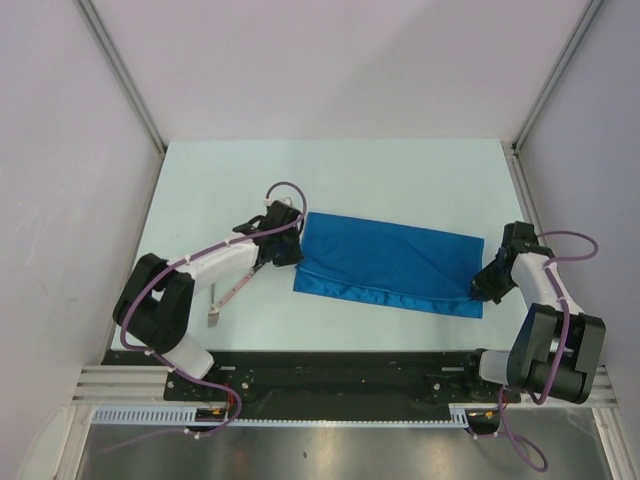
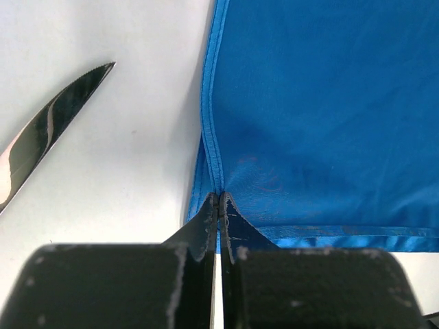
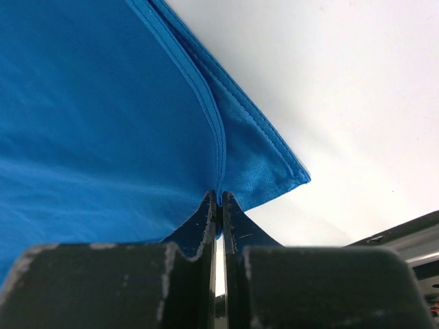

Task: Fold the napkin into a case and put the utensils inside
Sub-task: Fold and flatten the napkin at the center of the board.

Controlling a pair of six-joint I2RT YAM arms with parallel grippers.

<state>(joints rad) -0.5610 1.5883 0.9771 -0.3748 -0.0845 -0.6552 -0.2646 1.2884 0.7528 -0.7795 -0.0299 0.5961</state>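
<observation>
Royal-blue and doubled over on itself, the napkin (image 1: pixel 390 262) lies as a wide flat band across the middle of the pale table (image 1: pixel 400 180), its long sides running left to right and tilting slightly nearer toward the right. Along its near edge a lighter, shinier strip of hem shows.

At the band's left end the left gripper (image 1: pixel 295 256) has its jaws pressed together on the cloth. The left wrist view shows the fingertips (image 2: pixel 210 214) pinching the stitched hem of the napkin (image 2: pixel 322 123) close to its near left corner. At the right end the right gripper (image 1: pixel 478 291) is likewise clamped onto the fabric. In its own wrist view, the upper hem of the napkin (image 3: pixel 103 123) runs into the closed fingertips (image 3: pixel 233 216) beside the near right corner.

A silver knife (image 1: pixel 215 312) lies on the table left of the napkin, partly beneath the left arm and apart from the cloth; its serrated blade (image 2: pixel 48 130) points toward the far side.
</observation>
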